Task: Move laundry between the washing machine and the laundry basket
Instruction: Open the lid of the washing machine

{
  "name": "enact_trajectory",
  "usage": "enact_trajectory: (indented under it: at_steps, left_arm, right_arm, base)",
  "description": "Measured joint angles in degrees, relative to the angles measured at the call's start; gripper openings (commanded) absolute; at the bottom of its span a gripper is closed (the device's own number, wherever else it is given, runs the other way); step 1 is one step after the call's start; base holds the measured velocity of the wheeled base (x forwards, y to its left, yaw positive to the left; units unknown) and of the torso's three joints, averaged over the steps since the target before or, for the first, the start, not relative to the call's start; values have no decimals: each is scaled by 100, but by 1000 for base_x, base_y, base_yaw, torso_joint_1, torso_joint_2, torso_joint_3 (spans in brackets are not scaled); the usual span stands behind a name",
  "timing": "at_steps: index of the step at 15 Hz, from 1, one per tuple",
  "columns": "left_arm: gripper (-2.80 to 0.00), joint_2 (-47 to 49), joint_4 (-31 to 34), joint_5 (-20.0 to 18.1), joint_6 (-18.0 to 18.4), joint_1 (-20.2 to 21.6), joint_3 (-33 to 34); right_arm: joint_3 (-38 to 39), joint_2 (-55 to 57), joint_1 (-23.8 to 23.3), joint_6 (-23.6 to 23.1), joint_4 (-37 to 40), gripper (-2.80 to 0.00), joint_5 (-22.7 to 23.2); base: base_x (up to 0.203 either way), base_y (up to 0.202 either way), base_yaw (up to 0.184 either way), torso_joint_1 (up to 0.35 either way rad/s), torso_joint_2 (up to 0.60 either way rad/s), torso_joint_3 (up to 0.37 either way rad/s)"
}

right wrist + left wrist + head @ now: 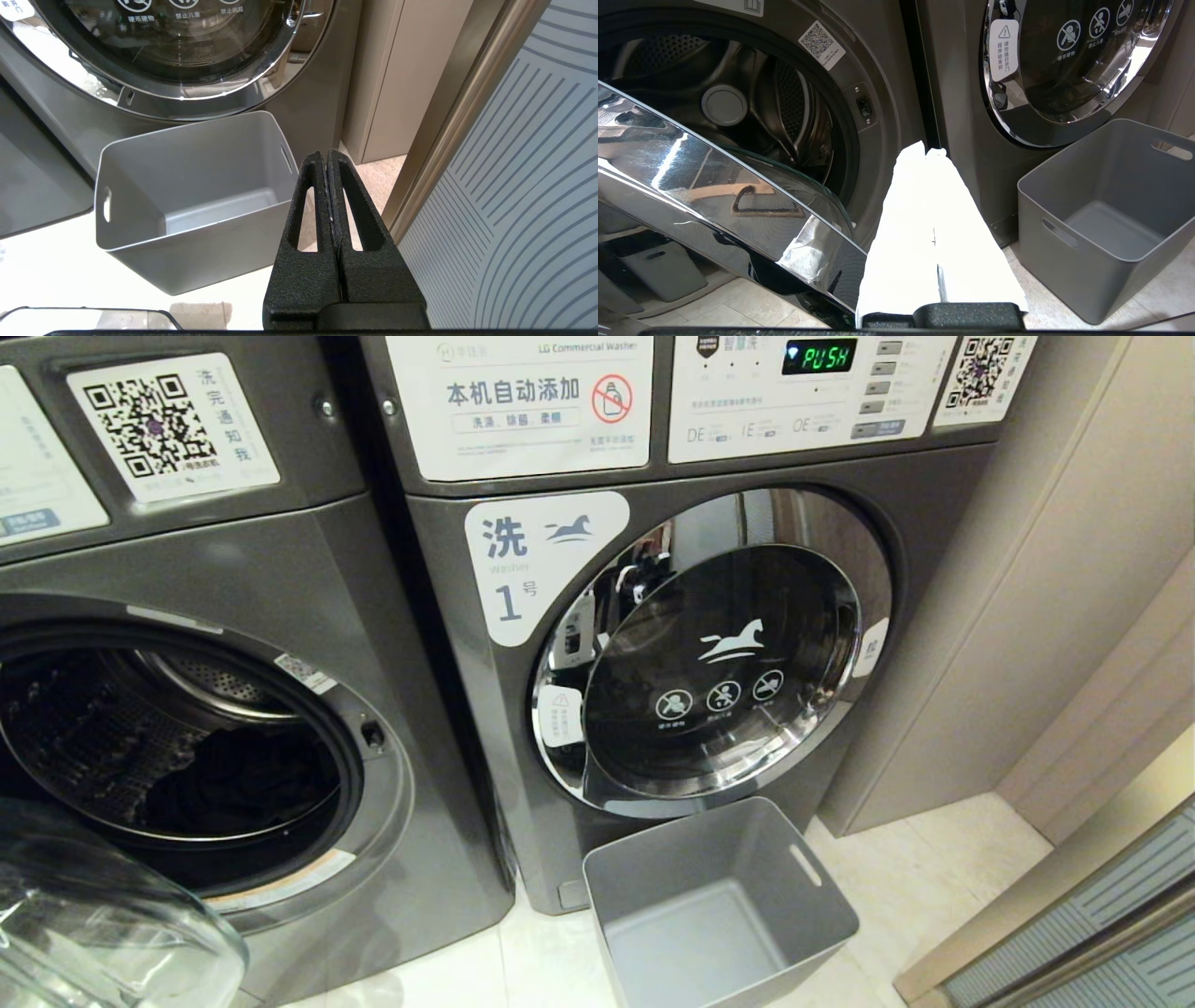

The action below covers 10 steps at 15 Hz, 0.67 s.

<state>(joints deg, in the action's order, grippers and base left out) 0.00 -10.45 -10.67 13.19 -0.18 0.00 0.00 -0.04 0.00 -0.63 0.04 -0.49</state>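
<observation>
Dark laundry (233, 784) inside open drum, apart from closed left tool (927, 153).

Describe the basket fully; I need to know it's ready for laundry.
The basket is a grey, plastic-looking tub with smooth walls that taper downward and slot handles in opposite sides. It stands upright and empty on the pale tiled floor, right in front of the closed washer, below its door. No claw touches it.
</observation>
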Motion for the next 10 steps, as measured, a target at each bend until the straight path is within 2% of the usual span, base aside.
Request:
enact_trajectory:
  at_steps: [6, 10]
  left_arm:
    - [-280, 0, -2, 3, 23, 0, 0]
    - [-280, 0, -4, -11, 71, 0, 0]
  right_arm:
    - [0, 2, 0, 0, 0, -280, 0]
    - [0, -1, 0, 0, -4, -280, -1]
  base:
    - [-175, 0, 1, 3, 3, -1]
    - [0, 0, 0, 0, 0, 0]
